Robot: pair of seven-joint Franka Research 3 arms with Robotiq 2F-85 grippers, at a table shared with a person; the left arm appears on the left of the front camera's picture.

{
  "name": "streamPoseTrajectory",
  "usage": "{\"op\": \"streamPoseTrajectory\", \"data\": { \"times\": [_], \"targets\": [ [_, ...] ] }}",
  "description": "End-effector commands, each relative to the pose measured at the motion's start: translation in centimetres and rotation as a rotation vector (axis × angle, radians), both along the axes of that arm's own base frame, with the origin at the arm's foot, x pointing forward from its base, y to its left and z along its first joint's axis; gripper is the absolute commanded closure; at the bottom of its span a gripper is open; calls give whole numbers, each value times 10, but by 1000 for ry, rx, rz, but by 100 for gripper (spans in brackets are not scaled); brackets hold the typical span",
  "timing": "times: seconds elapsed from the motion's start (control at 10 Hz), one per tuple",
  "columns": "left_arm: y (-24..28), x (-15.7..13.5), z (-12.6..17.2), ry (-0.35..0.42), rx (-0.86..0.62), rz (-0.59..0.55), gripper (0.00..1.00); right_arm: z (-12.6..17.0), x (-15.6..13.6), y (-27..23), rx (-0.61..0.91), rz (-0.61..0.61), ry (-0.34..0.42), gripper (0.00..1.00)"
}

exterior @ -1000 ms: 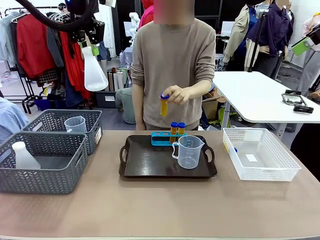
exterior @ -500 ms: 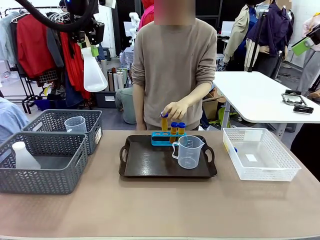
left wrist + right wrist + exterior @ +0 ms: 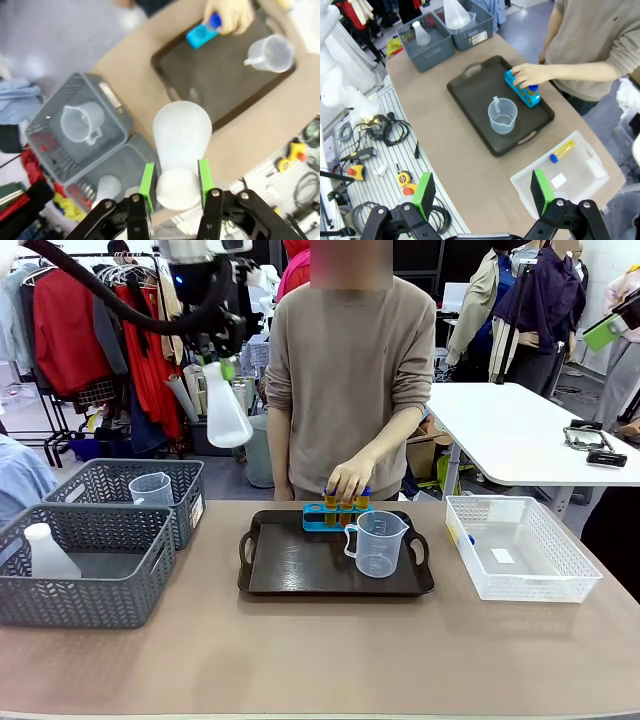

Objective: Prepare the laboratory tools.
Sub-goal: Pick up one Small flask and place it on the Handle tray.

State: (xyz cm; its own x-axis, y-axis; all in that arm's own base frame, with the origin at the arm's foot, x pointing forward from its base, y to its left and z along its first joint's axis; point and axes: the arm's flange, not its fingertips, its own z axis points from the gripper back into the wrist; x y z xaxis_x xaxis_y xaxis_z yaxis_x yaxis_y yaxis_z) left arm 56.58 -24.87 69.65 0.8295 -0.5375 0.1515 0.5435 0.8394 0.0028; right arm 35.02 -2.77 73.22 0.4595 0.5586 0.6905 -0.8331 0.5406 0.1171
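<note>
My left gripper [image 3: 222,365] [image 3: 176,182] is shut on the neck of a whitish conical flask [image 3: 226,412] [image 3: 181,137], hanging high above the table between the grey baskets and the black tray [image 3: 300,565] [image 3: 215,80]. A clear measuring jug [image 3: 378,543] [image 3: 502,115] stands on the tray. Behind it, the person's hand [image 3: 350,478] [image 3: 530,75] rests on blue-capped orange tubes in a blue rack [image 3: 318,516] [image 3: 522,92]. One more tube [image 3: 563,150] lies in the white mesh basket [image 3: 560,580]. My right gripper [image 3: 482,192] hovers open far above the table.
Two grey baskets stand at the left: the rear basket [image 3: 105,480] holds a second jug [image 3: 150,487], the front basket [image 3: 80,600] a second flask [image 3: 45,552]. Bare tabletop lies in front of the tray. Tools and cables lie on a shelf [image 3: 375,145] beside the table.
My left arm has carried the flask to the right, toward the tray. The person's hand has lowered a tube from chest height into the blue rack.
</note>
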Motion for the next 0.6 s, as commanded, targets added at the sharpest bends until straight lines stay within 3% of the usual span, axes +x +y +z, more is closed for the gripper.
{"op": "streamPoseTrajectory", "data": {
  "times": [0.0,0.3,0.5],
  "targets": [
    [-18,-10,-40,6,33,-92,100,3,0,2,34,4,1,0],
    [-61,-23,-99,87,28,-232,100,3,0,2,34,4,1,0],
    [-74,-33,-120,112,11,-266,100,3,0,2,34,4,1,0]
  ]
}}
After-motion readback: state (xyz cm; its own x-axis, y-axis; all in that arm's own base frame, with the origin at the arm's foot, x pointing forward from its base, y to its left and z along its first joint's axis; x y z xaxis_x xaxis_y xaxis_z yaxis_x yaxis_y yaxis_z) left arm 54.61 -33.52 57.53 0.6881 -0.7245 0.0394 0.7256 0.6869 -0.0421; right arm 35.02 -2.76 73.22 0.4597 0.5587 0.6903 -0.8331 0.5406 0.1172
